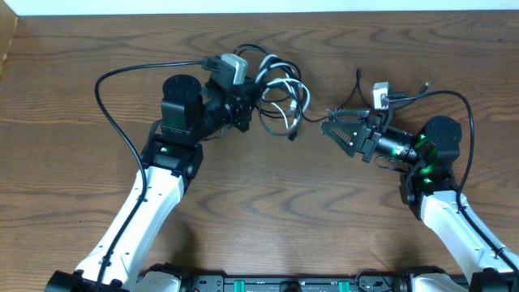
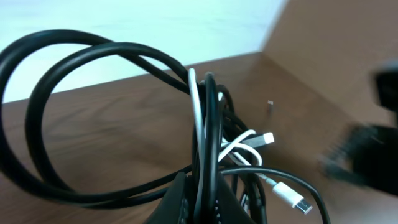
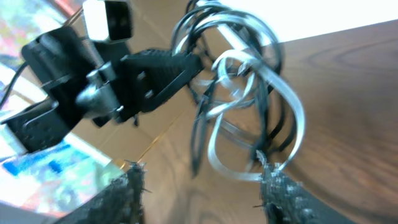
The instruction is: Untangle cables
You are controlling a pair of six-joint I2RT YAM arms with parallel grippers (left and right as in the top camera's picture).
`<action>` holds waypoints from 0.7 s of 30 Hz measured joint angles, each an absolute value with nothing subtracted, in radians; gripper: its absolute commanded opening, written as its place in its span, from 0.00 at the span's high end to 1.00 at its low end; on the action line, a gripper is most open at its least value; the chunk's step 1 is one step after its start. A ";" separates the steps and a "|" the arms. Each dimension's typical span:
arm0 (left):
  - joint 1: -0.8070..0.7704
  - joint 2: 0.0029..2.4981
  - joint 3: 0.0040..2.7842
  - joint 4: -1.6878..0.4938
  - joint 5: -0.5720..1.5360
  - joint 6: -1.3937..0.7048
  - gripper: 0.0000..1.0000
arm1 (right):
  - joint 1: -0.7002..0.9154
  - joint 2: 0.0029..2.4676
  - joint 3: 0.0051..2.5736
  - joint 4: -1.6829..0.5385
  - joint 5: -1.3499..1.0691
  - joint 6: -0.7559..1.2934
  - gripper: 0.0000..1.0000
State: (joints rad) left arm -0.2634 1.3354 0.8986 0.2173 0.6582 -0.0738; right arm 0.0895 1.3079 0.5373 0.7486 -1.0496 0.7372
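Brown wood-grain table (image 1: pixel 259 211) fills overhead view. Pale strip (image 1: pixel 243 6) along top edge, tan panel (image 1: pixel 6 40) at upper left corner. Cables (image 1: pixel 280 88) knotted at upper centre: black loops plus one white cable (image 2: pixel 197 118). Left gripper (image 1: pixel 251 107) clamped tight on knot's left side. Right gripper (image 1: pixel 332 126) just right of knot, jaws spread wide, gripping nothing. Thin black strand reaches from knot toward it.

R tool (image 3: pixel 199 174) spread, blurry cables (image 3: pixel 249 93) ahead, L tool (image 3: pixel 186 62) gripping
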 measured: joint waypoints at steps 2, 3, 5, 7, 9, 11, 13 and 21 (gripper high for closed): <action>-0.263 1.335 0.899 0.216 0.715 -0.044 0.93 | 0.086 1.308 0.537 0.749 -1.015 0.729 0.38; -0.263 1.335 0.899 0.217 0.754 -0.023 0.92 | 0.082 1.308 0.537 0.749 -0.989 0.725 0.38; -0.263 1.335 0.899 0.217 0.818 0.019 0.92 | 0.073 1.308 0.537 0.749 -0.941 0.722 0.38; -0.263 1.335 0.899 0.217 0.874 0.059 0.92 | 0.062 1.308 0.537 0.748 -0.893 0.722 0.39; -0.263 1.335 0.899 0.229 0.953 0.108 0.93 | 0.062 1.308 0.537 0.739 -0.862 0.719 0.41; -0.263 1.335 0.899 0.252 0.989 0.123 0.92 | 0.062 1.308 0.538 0.708 -0.850 0.715 0.43; -0.264 1.335 0.899 0.274 1.010 0.134 0.93 | 0.064 1.308 0.538 0.672 -0.838 0.711 0.44; -0.273 1.335 0.899 0.292 0.998 0.139 0.92 | 0.117 1.308 0.537 0.632 -0.891 0.688 0.46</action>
State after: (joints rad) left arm -0.2729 1.3354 0.8986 0.2924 0.9977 0.1394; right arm 0.1173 1.3083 0.5373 0.6319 -0.8906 0.6876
